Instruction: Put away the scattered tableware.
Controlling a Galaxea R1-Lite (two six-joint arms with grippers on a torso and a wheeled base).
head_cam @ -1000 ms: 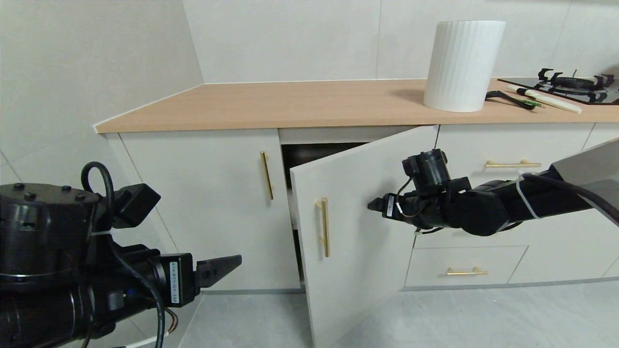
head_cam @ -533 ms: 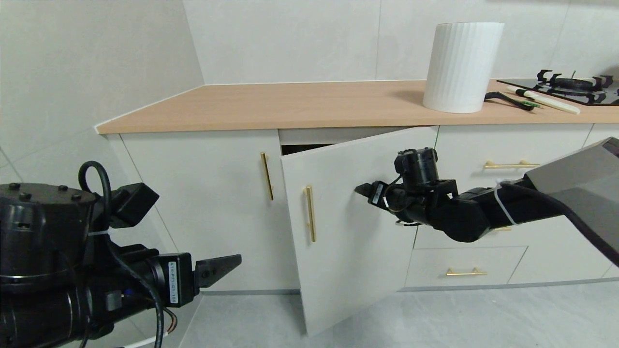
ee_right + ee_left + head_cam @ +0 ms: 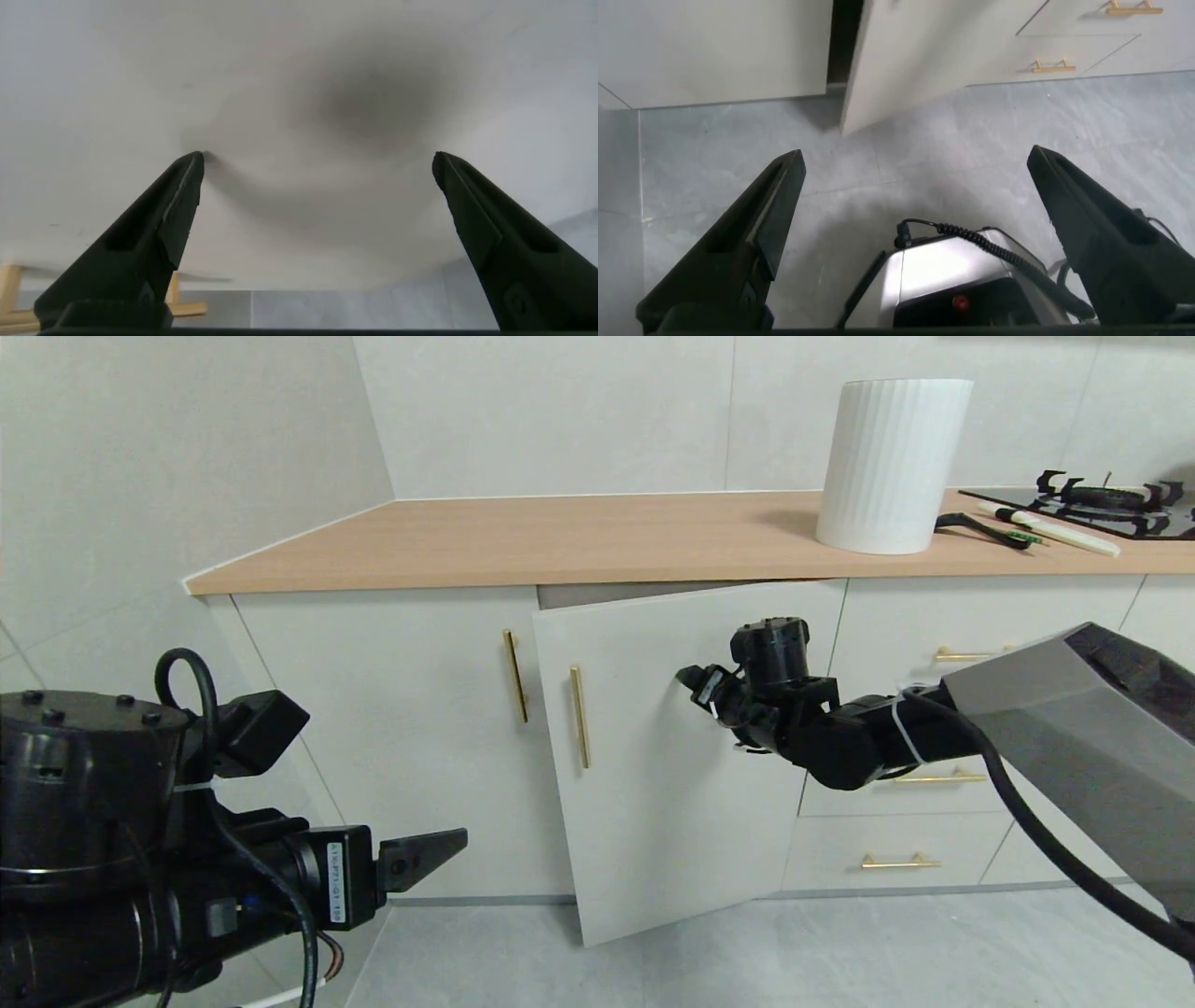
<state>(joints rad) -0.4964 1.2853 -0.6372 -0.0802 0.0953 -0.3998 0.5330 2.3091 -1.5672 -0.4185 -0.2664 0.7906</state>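
Two robot arms face a run of pale cabinets under a wooden countertop (image 3: 560,537). The right gripper (image 3: 695,677) is at the middle of a cabinet door (image 3: 672,756), fingertips touching its flat front, well to the side of the door's upright gold handle (image 3: 580,716). Its fingers are spread wide and hold nothing. The door stands slightly ajar, with a thin dark gap along its top edge. The left gripper (image 3: 439,849) sits low and well apart from the door, over the grey tiled floor (image 3: 971,131), its fingers also spread wide and empty. The scattered utensils (image 3: 1027,529) lie on the countertop between a tall white ribbed container (image 3: 892,462) and a black hob (image 3: 1111,499).
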